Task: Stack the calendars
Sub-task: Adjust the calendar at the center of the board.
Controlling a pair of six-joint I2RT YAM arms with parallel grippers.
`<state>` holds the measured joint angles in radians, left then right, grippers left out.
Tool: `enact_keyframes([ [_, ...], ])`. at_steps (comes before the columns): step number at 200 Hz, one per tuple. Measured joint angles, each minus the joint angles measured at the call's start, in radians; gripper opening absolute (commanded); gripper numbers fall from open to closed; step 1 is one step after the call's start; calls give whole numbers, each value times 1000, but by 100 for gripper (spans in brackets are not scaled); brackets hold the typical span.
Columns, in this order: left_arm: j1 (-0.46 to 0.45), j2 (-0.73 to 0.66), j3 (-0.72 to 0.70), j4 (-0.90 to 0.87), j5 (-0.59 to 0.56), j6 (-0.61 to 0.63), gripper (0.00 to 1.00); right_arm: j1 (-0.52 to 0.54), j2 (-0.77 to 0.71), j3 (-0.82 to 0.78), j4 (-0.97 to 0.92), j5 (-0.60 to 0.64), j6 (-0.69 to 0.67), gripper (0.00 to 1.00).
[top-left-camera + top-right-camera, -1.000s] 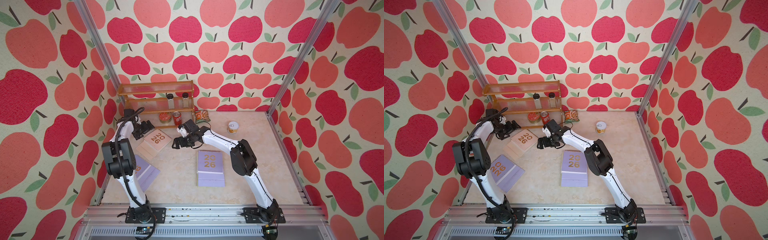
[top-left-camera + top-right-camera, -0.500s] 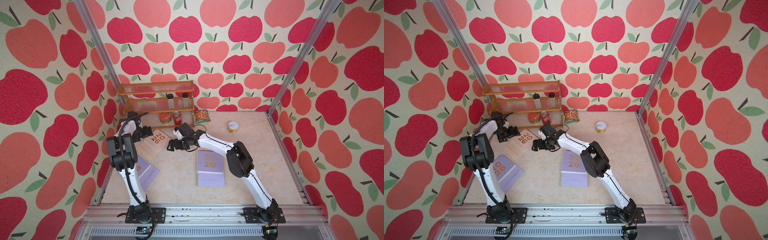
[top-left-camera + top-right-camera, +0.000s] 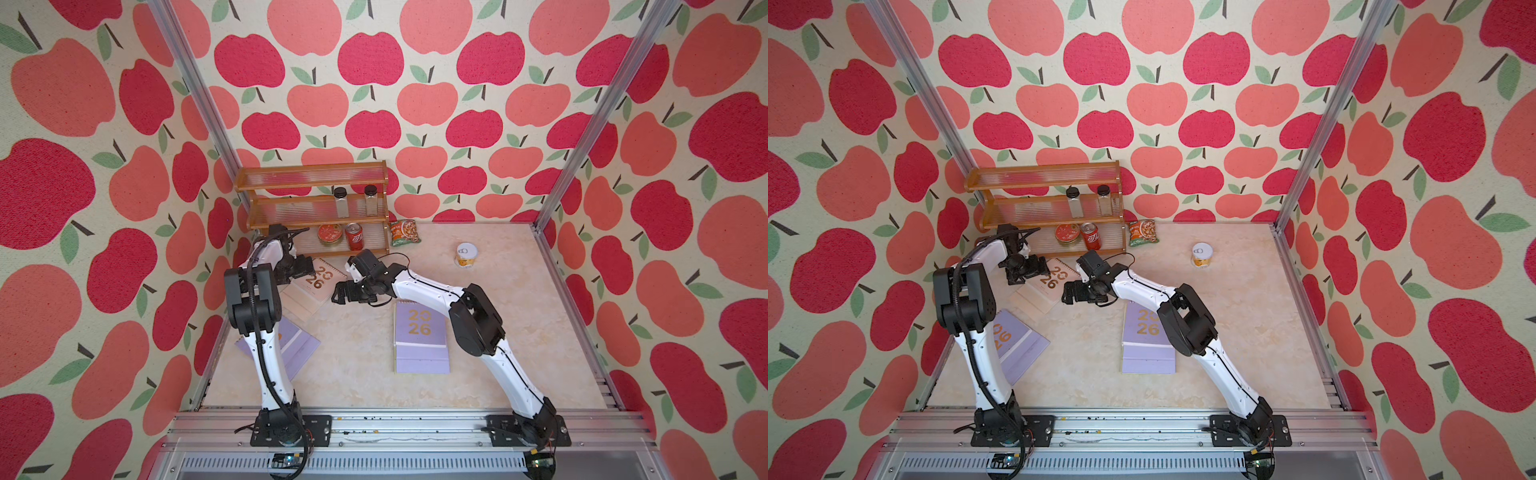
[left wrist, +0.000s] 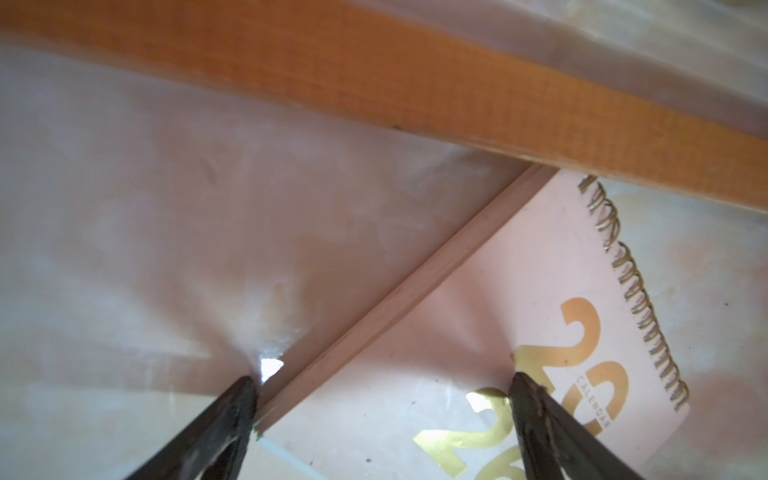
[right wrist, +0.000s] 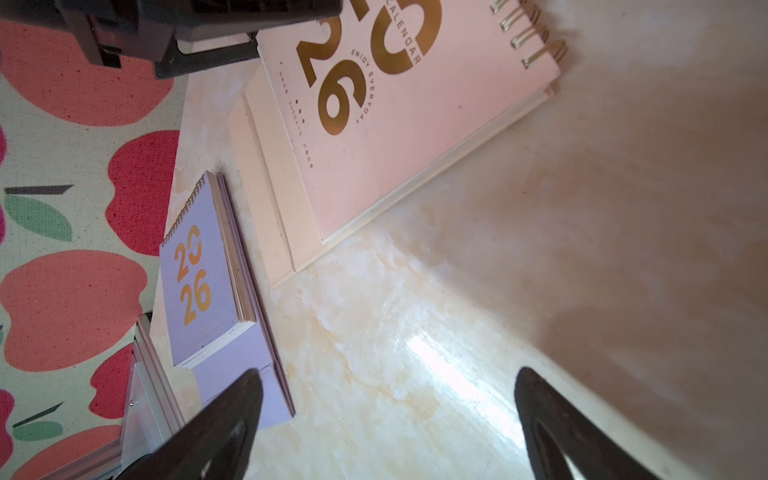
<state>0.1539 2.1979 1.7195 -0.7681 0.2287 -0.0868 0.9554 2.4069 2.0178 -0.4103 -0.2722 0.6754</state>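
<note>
Both pincers have shifted toward the pink calendar (image 3: 308, 298). The left pincer (image 3: 304, 271) has come down over its edge by the rack (image 3: 311, 183). The right pincer (image 3: 337, 296) has slid across to just beside its opposite edge.

Left pincer is released, jaws wide and straddling the calendar's edge. One finger (image 4: 224, 424) sits outside the edge over the desk (image 4: 124, 249), the other finger (image 4: 540, 424) over the gold 2026. It grips nothing.

Right pincer (image 5: 386, 376) is released, jaws wide above bare desk, with the pink calendar near.

Pink calendar lies flat and skewed at back left, just in front of the rack. A lilac calendar (image 3: 420, 340) lies flat mid-desk beside the right arm. A second lilac calendar (image 3: 300, 345) lies flat at the left edge, partly behind the left arm. All three lie apart.
</note>
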Motion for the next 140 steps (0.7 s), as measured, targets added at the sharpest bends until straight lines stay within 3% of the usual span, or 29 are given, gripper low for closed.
enact_keyframes([
  [46, -18, -28, -56, 40, 23, -4, 92, -2, 0, -42, 34, -1, 33, 97],
  [140, -94, -193, -317, 161, 112, -96, 90, -35, -19, -134, 179, -18, 110, 97],
])
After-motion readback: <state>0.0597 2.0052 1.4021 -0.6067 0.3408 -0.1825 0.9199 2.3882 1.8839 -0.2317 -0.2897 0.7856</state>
